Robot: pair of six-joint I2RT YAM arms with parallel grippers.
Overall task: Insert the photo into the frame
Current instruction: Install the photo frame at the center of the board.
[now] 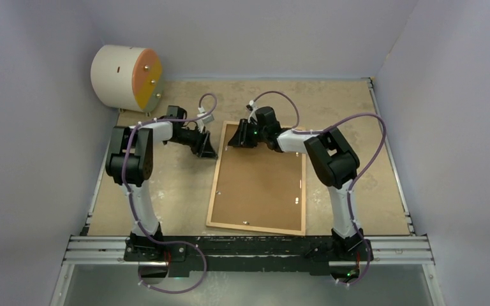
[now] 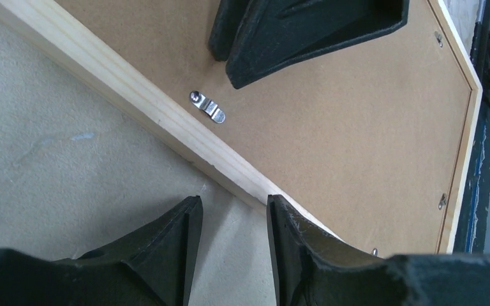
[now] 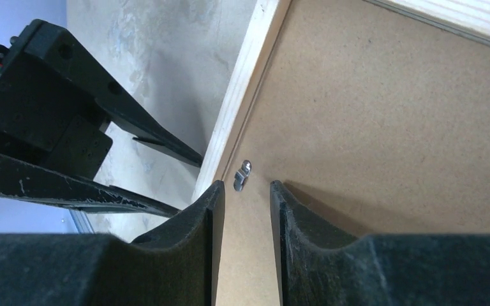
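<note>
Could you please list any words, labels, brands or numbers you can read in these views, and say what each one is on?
None: no readable writing shows on the frame, the brown backing sheet, its metal clips or the white drum.

Top view: high up behind the arm bases, looking down from far off on the whole bench (image 1: pixel 166 191). Left wrist view: very near, looking past the left claw (image 2: pixel 233 201) across the frame (image 2: pixel 134 105) rail toward the right claw (image 2: pixel 228 69). Right wrist view: very near, facing back the other way. Both wrist views share that rail, and each shows the other claw.
</note>
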